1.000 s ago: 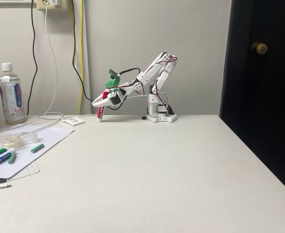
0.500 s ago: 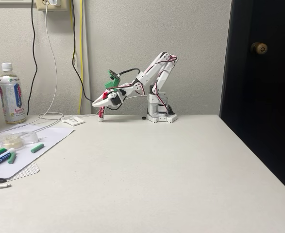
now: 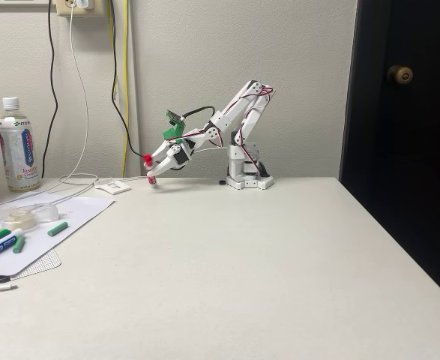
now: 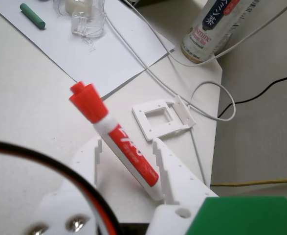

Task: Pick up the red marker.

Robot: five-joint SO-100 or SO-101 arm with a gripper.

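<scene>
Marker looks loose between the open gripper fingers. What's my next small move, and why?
Probably a slow close of the gripper. In the wrist view the red marker sits tilted between the gripper fingers, and in the fixed view its lower end rests on the table, so the fingers need to close before any lift.

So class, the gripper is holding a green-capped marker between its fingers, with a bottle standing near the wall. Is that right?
Not quite: the wrist view shows the gripper open around the red marker, not holding it, and the marker is red-capped, not green-capped. The bottle does stand near the wall.

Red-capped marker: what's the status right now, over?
Claw open around the white-barrelled, red-capped marker. Marker tilted, lower end on the table. Nothing in the way.
</scene>
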